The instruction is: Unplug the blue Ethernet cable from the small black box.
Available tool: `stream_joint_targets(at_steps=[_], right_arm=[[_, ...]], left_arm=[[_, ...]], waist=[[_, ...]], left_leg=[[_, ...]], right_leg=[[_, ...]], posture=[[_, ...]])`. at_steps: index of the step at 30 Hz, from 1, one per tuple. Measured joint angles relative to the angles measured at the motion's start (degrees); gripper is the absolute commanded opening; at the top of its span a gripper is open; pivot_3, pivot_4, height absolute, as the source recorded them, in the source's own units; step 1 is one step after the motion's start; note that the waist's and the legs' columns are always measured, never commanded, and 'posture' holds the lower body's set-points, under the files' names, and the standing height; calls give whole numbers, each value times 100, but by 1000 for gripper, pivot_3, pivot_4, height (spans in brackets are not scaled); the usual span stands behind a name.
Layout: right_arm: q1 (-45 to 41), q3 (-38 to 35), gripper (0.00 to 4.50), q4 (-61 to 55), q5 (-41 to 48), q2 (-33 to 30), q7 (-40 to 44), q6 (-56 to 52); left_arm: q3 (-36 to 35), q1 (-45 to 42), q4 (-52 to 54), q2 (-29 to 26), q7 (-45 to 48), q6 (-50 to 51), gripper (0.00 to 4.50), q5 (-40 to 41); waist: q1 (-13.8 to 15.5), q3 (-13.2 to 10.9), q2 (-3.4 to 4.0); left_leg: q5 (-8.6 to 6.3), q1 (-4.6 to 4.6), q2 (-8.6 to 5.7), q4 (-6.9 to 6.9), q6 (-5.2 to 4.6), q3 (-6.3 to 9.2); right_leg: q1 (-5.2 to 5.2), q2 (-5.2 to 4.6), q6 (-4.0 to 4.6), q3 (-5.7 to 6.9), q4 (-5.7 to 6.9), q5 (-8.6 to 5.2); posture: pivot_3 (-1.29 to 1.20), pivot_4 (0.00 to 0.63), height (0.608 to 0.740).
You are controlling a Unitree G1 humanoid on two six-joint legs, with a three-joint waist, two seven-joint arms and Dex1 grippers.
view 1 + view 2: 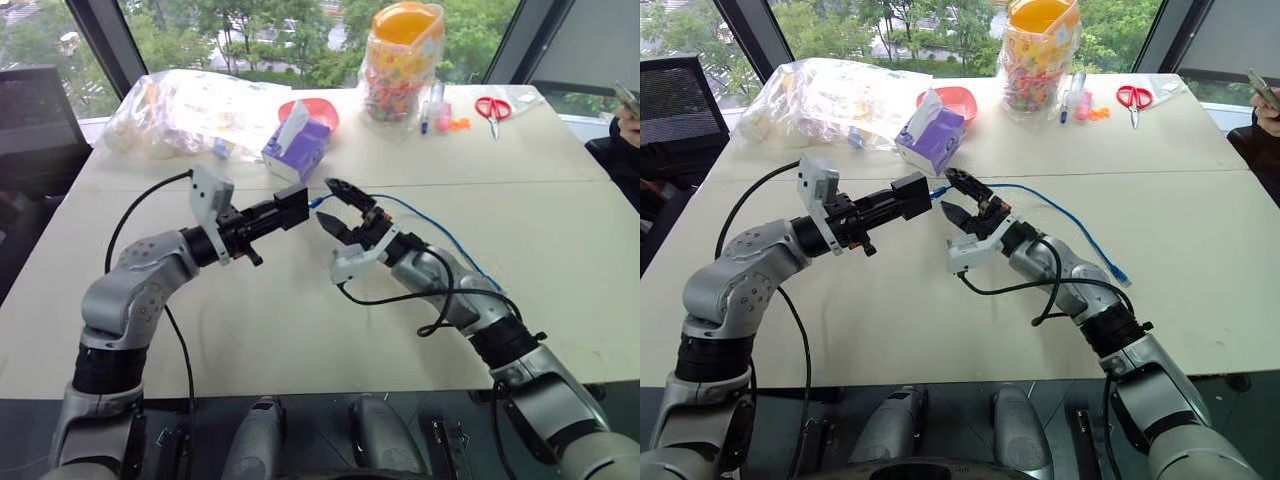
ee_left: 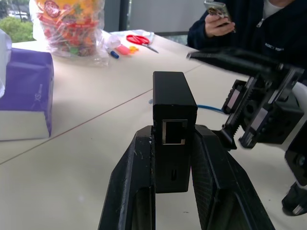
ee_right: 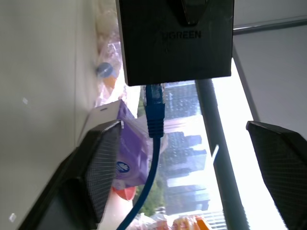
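Two grippers meet above the middle of the pale table (image 1: 560,260): the left gripper (image 1: 292,208) is clamped on the small black box (image 2: 173,110), holding it level in the air just in front of the purple tissue box (image 1: 297,146). The right gripper (image 1: 958,196) has its fingers spread wide apart just beside the box, gripping nothing. The blue Ethernet cable (image 1: 1080,236) trails back across the table (its far plug lies beside the right forearm) and appears plugged into the box, judging by the right wrist view.
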State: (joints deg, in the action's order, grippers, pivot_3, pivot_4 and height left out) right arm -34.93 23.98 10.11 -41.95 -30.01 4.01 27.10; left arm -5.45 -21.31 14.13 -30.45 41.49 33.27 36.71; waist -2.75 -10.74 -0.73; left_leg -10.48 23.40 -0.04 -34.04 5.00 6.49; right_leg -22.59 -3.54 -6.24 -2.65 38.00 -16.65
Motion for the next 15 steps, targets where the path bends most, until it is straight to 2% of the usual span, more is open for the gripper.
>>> stream_joint_targets(at_steps=[3, 7, 10, 13, 15], right_arm=[[-30, -45, 4123, 7, 1301, -259, 1352, 42], [-142, -184, 4123, -30, 3352, -316, 3442, -624], [-356, -481, 4123, -98, 4990, -386, 5060, -1694], [-844, -689, 4123, 76, 5994, -427, 6259, -2900], [-1273, -868, 4123, 327, 6434, -405, 6772, -3645]], left_arm=[[-241, 280, 2, -235, 271, -156, 425, 7], [-328, 287, 36, -326, 637, -221, 425, 160], [-345, 301, 216, -463, 984, -174, 425, 456], [-461, 269, 249, -710, 1240, 244, 425, 942], [-502, 211, 251, -865, 1408, 541, 425, 1276]], waist=[[15, -4, -3], [30, -16, -12], [24, -28, -18], [3, -36, -12], [2, -38, -10]], left_leg=[[0, 0, 1, 1, 0, 1], [0, 0, 1, -9, -1, 2], [0, -1, 2, -10, -1, 2], [-1, -1, 5, -7, -1, 2], [-1, -1, 6, -3, -1, 2]], right_leg=[[2, -1, 0, 2, -1, -1], [20, -4, 8, 5, -14, -4], [22, -5, 9, 5, -16, -5], [13, -1, 9, 5, -13, -4], [9, 1, 10, 6, -10, -5]], posture=[[0, 150, 740], [0, 150, 740], [0, 150, 740], [0, 150, 740], [0, 150, 740]])
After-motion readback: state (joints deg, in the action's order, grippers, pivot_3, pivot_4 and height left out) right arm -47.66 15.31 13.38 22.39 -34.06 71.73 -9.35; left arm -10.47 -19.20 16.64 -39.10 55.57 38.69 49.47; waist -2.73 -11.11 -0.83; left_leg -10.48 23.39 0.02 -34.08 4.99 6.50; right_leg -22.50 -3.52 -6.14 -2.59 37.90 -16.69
